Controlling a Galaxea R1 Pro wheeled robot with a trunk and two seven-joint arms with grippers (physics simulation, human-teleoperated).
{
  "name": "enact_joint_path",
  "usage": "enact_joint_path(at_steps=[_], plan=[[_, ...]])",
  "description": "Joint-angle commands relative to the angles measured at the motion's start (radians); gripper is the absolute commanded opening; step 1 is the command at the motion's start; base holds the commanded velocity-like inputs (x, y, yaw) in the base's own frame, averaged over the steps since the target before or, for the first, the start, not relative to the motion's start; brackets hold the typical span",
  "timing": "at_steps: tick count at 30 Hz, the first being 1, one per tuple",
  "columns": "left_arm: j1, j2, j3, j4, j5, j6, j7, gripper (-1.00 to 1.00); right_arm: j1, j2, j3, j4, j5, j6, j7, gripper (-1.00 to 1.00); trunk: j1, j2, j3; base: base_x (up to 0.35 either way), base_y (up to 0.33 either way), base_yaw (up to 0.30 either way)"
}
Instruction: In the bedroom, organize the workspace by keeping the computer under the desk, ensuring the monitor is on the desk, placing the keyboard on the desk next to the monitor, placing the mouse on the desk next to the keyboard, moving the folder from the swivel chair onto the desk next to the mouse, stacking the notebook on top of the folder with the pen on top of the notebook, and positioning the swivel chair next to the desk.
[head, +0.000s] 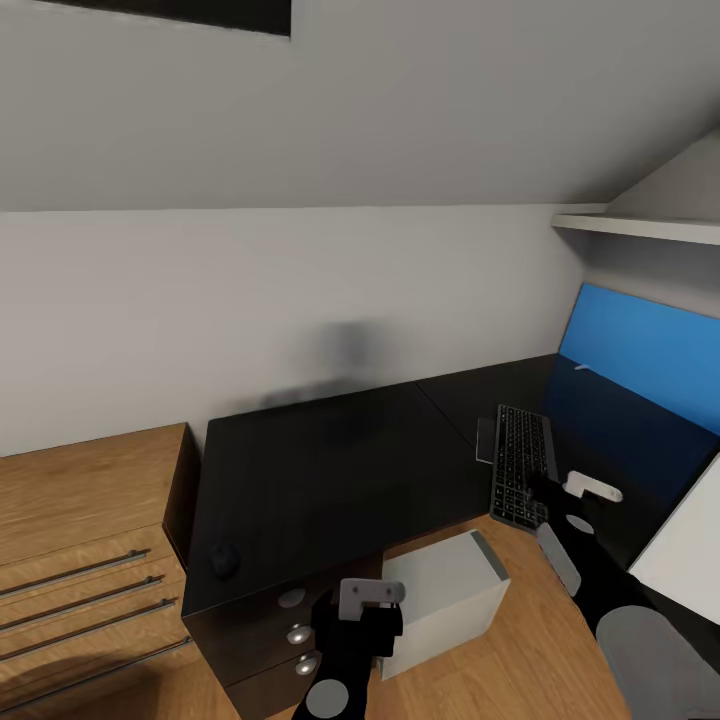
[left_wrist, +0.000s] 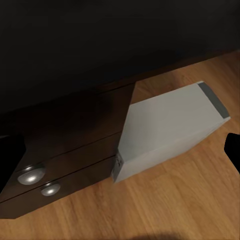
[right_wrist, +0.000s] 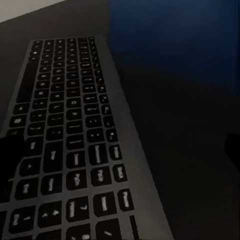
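The keyboard (head: 523, 464) lies on the black counter (head: 330, 470) near its inner corner, front end at the counter's edge. In the right wrist view its key legends (right_wrist: 75, 155) glow pale but are too blurred to read; no brand shows anywhere.

The mouse (head: 224, 560) sits alone near the counter's front left corner, well apart from the keyboard. The computer (head: 445, 600) stands on the oak floor (head: 520, 670), its back end under the counter's front edge and just beside the drawer block with round silver knobs (head: 299, 634); most of the case juts out into the room. A blue wall panel (head: 640, 350) backs the counter's right wing, with a small white sliver (head: 583, 367) at its foot, too small to tell what it is. An oak dresser (head: 80, 560) with bar handles adjoins the counter on the left.

The left gripper (head: 365, 610) hangs over the floor by the computer; the right gripper (head: 560, 500) hovers over the keyboard's near end. How wide either pair of jaws stands I cannot tell.
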Motion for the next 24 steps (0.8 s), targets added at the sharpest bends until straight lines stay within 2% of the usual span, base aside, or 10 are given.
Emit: enact_joint_path(at_steps=[1, 7, 9, 10, 15, 24], plan=[[-0.001, 0.000, -0.002, -0.001, 0.008, 0.003, 0.009, 1.00, -0.027, -0.012, 0.002, 0.050, -0.011, -0.003, 0.002, 1.00, 0.000, -0.001, -0.001, 0.000, 0.000, 0.000], [-0.001, 0.000, -0.011, -0.001, 0.008, 0.003, 0.009, 1.00, -0.083, -0.032, 0.002, 0.167, -0.013, -0.004, 0.029, 1.00, 0.000, -0.001, -0.001, 0.000, 0.000, 0.000], [-0.001, 0.000, -0.013, -0.001, 0.009, 0.003, 0.009, 1.00, -0.092, -0.035, 0.002, 0.189, -0.013, -0.004, 0.057, 1.00, 0.000, -0.001, -0.001, 0.000, 0.000, 0.000], [-0.001, 0.000, -0.015, -0.001, 0.009, 0.003, 0.009, 1.00, -0.098, -0.036, 0.002, 0.204, -0.014, -0.004, 0.092, 1.00, 0.000, -0.001, -0.001, 0.000, 0.000, 0.000], [-0.001, 0.000, -0.020, -0.001, 0.009, 0.003, 0.009, 1.00, -0.105, -0.038, 0.001, 0.240, -0.015, -0.003, 0.160, 1.00, 0.000, -0.001, -0.001, 0.000, 0.000, 0.000], [-0.001, 0.000, -0.023, -0.001, 0.009, 0.003, 0.009, 1.00, -0.108, -0.037, 0.002, 0.273, -0.017, -0.002, 0.197, 1.00, 0.000, -0.001, -0.001, 0.000, 0.000, 0.000]])
